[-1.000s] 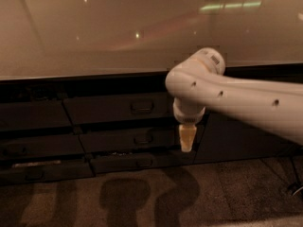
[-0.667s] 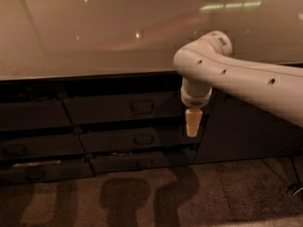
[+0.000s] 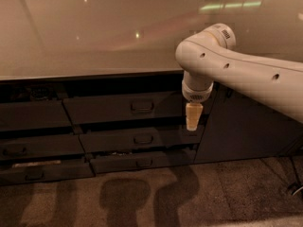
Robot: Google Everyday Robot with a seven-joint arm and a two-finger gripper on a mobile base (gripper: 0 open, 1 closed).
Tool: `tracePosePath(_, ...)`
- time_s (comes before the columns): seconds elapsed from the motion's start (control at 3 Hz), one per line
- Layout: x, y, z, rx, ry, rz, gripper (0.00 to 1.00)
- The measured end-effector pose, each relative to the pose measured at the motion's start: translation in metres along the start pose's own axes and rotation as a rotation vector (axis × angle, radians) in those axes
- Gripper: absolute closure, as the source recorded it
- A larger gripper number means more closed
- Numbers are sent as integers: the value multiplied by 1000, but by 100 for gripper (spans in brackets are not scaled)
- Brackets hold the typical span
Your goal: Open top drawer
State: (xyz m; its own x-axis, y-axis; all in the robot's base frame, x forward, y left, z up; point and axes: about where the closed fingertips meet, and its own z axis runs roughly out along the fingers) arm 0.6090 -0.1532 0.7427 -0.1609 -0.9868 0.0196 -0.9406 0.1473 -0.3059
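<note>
The top drawer (image 3: 118,109) is the widest dark grey front under the counter edge, with a small rectangular handle (image 3: 142,107) at its centre. It stands slightly out from the cabinet face. My gripper (image 3: 193,117) hangs from the white arm (image 3: 236,70), pointing down, just right of the top drawer's right end and well right of the handle. Only its pale tan tip shows.
Two narrower drawer fronts (image 3: 142,140) (image 3: 144,162) with the same handle sit below. A neighbouring drawer stack (image 3: 33,122) is at the left. A plain dark cabinet panel (image 3: 241,126) is at the right. A pale countertop (image 3: 94,37) runs above. Brown floor (image 3: 189,193) lies in front.
My arm and gripper have moved a little to the right and up. The drawers have not moved.
</note>
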Motion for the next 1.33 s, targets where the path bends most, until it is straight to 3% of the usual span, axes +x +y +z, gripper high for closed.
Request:
tracePosePath(0.67,54,-22,66,-135,23,98,0)
tracePosePath(1.33,57,-25,71,-152,30,115,0)
